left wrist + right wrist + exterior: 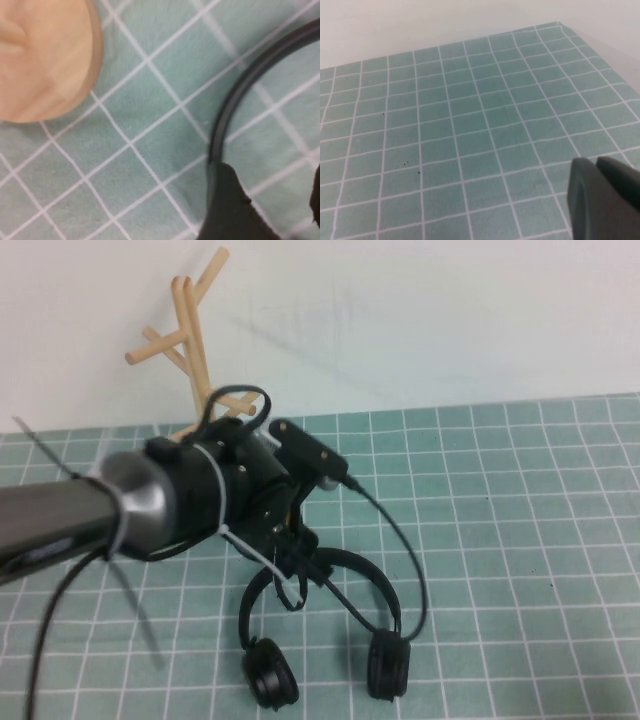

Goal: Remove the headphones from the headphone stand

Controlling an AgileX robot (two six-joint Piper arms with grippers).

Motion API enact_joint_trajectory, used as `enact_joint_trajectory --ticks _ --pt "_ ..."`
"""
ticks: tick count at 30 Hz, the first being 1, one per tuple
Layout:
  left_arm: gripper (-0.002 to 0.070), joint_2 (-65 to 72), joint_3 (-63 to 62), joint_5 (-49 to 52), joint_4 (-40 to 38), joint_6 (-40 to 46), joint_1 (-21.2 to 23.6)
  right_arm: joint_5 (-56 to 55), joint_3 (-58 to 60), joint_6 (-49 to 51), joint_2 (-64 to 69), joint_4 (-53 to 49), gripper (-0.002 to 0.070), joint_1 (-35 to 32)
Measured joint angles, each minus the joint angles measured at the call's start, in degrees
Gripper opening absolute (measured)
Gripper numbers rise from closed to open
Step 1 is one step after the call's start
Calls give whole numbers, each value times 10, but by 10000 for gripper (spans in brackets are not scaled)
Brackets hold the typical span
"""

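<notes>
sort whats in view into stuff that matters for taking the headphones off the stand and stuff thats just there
Job things:
- headphones, lying on the mat, off the branches
- headphone stand, behind the left arm
- left gripper, over the headband

Just there:
- green grid mat
- right gripper, parked over bare mat, away from the work

Left arm: dark grey metallic tube with silver collar, black wrist housing, white zip tie, thin black looping cables, small black camera block; left gripper (292, 558) black. Right gripper (605, 200): dark grey, rounded matte finger.
</notes>
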Motion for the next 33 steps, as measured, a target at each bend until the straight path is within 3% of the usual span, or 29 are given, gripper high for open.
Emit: enact_joint_trajectory --ticks 4,8,11,21,33 --pt "288 -96 20 25 -3 -10 -39 0 0 0 0 0 -9 0" --pt "92 -214 76 30 -4 -52 -79 0 0 0 0 0 -9 0" --pt "23 -301 133 30 -7 -81 -89 0 0 0 0 0 -9 0" --pt "-1 -525 291 28 -5 -136 -89 0 0 0 0 0 -9 0" --pt "-1 -554 301 20 25 -163 -89 0 0 0 0 0 -9 0"
